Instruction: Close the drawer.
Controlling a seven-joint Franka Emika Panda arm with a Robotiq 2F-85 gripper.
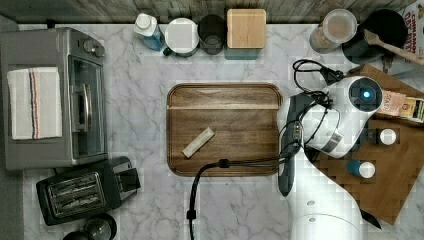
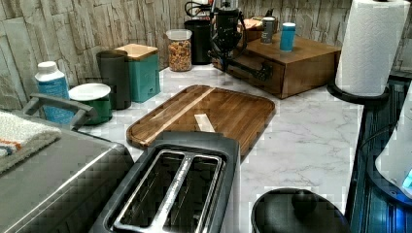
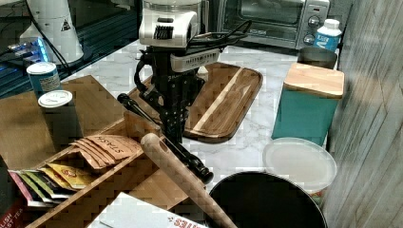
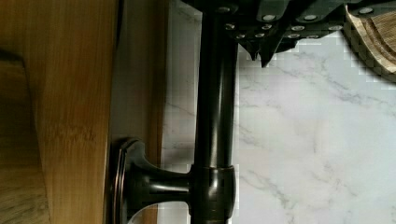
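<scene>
The drawer (image 3: 142,186) stands pulled out of its wooden box, with tea bags (image 3: 102,147) lying inside. Its black bar handle (image 3: 190,159) juts from the drawer front (image 4: 74,116) over the marble. My gripper (image 3: 173,134) reaches down from above and is shut on the handle (image 4: 215,116), with one fingertip (image 4: 266,46) showing right beside the bar. In the left view the gripper (image 2: 224,51) hangs at the drawer front (image 2: 255,77), by the box's near edge.
A dark cutting board (image 1: 224,130) with a small pale strip (image 1: 198,142) lies just beyond the handle. Two bottles (image 3: 59,114) stand on the box top. A wooden spoon (image 3: 180,180) and a black pot (image 3: 266,204) sit close to the drawer; canisters (image 3: 311,104) line the wall.
</scene>
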